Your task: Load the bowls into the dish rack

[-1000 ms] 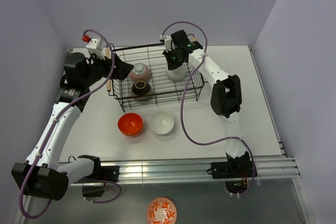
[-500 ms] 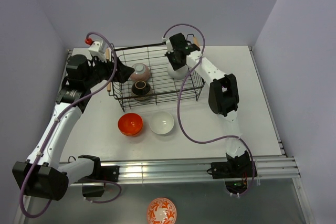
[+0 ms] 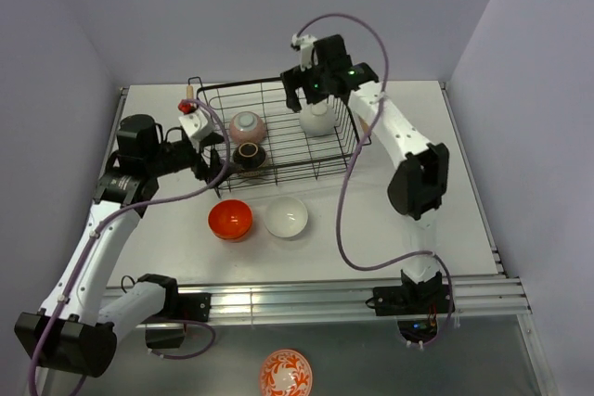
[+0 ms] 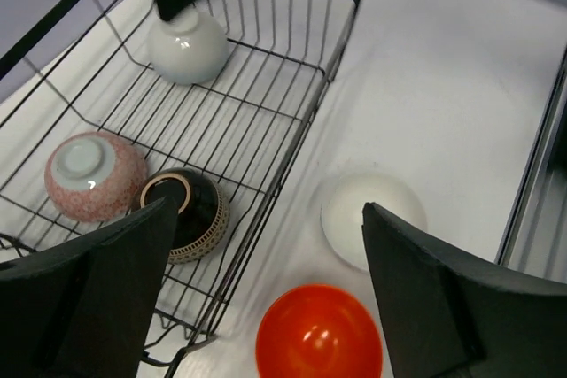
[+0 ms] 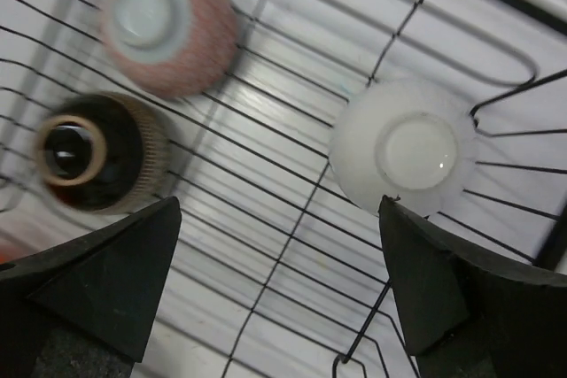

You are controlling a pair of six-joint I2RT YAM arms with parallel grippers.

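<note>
The dish rack (image 3: pixel 288 147) sits toward the back of the table (image 3: pixel 464 229) with three bowls inside. A pink bowl (image 3: pixel 247 125) lies upside down at the left end. A dark bowl (image 3: pixel 249 157) sits just beside it and is upside down too. A white bowl (image 3: pixel 316 121) lies upside down toward the right end. Two more wait on the table just in front of the rack, an orange bowl (image 3: pixel 230 220) and a second white bowl (image 3: pixel 286 217), side by side and nearly touching. Besides these five, I can see a patterned dish beyond the table's front edge.

The right gripper (image 3: pixel 316 104) hangs directly over the white bowl in the rack, jaws spread wide and holding nothing. The left gripper (image 3: pixel 212 162) hovers by the rack's near-left corner, just above the orange bowl, also wide open and empty.

From where I stand, the orange bowl looks like the next pick, and that is where I'd worry. It is glossy, so a grip on the rim could slip. A wide jaw coming down could also shove its white neighbour. Lifting it over the wire wall risks a snag, and the left end is already crowded, so a careless drop could knock the dark bowl. With both arms over the rack, they might clash.
</note>
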